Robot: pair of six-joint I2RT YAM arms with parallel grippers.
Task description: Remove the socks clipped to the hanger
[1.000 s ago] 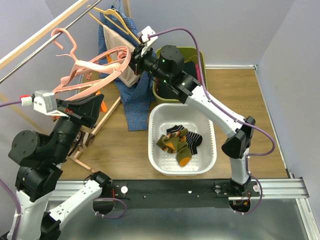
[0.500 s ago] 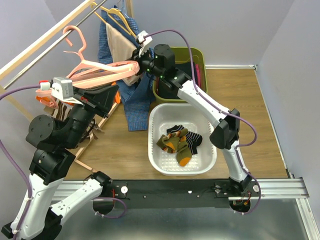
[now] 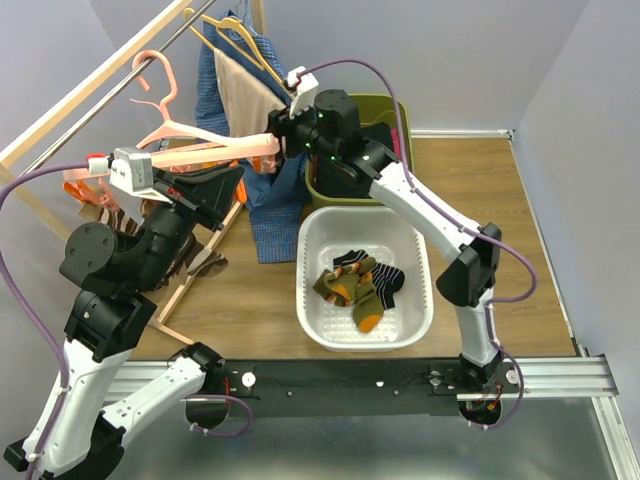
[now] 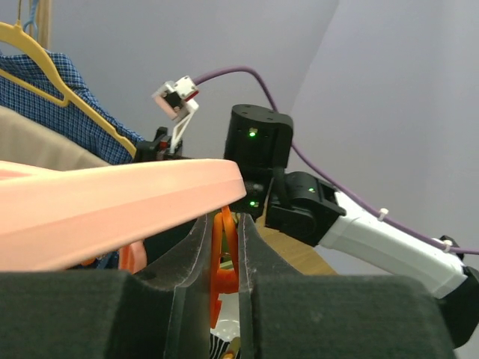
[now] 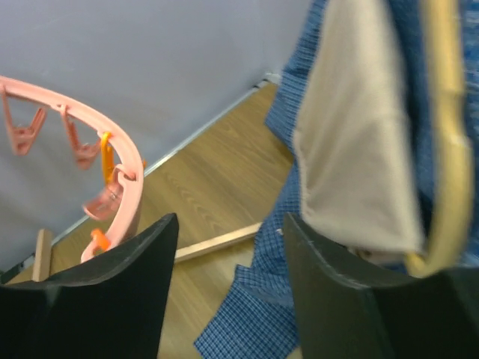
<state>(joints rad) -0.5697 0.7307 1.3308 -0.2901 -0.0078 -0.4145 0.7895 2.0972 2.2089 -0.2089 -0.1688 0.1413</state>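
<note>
The salmon-pink hanger (image 3: 215, 148) hangs by its hook from the rail, its ring held about level. My left gripper (image 3: 232, 176) reaches up under the ring, and in the left wrist view the left gripper (image 4: 224, 224) is shut on an orange clip (image 4: 224, 258) dangling below the ring (image 4: 112, 206). My right gripper (image 3: 283, 133) stands open at the ring's right end, and the right wrist view shows the right gripper (image 5: 228, 224) holding nothing, the ring (image 5: 120, 161) just left of its fingers. Several striped socks (image 3: 360, 282) lie in the white basin (image 3: 318, 232). Brown striped socks (image 3: 108, 214) hang behind my left arm.
A blue checked garment (image 3: 272, 205) and a beige one (image 3: 240, 95) hang on gold hangers beside the ring. A green bin (image 3: 392, 108) of dark clothing stands behind the basin. The wooden rack's rail (image 3: 75, 100) and slanted leg (image 3: 205, 245) are at the left.
My right gripper has opened and let go of the ring's right end. The hanger has swung from tilted to about level, its hook has risen to the rail, and my left arm has moved sideways with it.
</note>
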